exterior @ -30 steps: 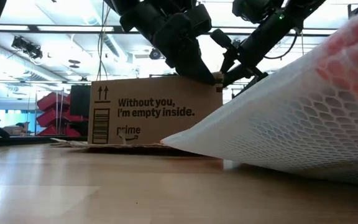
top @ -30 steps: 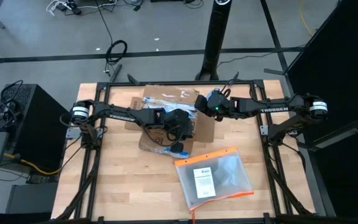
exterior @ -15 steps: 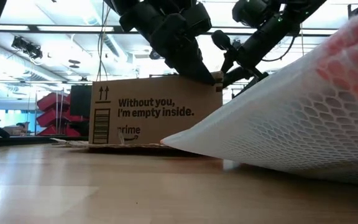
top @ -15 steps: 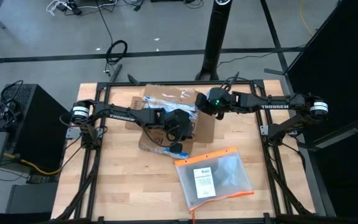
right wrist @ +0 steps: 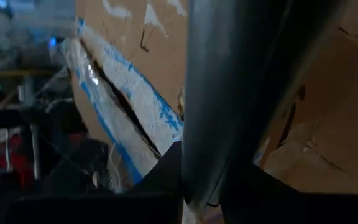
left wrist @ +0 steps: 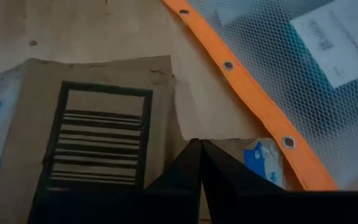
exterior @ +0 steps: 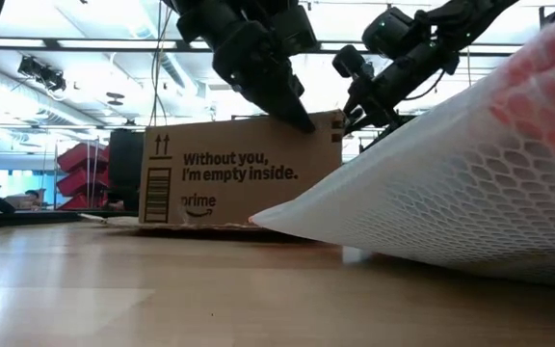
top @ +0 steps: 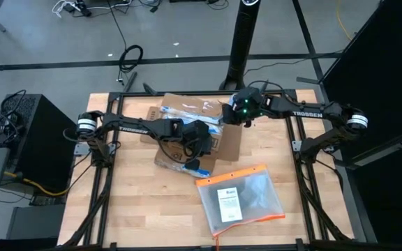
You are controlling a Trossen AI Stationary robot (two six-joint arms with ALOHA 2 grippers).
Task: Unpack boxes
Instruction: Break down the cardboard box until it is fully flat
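A clear mesh pouch [top: 242, 200] with an orange edge and white label lies flat on the wooden table [top: 138, 209]

We read this as a robotics lab or workshop — bare grey concrete floor [top: 40, 42] strewn with loose black cables [top: 130, 56], a black-framed wooden worktable [top: 138, 209], red storage bins [exterior: 80, 164] behind, exposed ceiling ducting [exterior: 104, 58] overhead.
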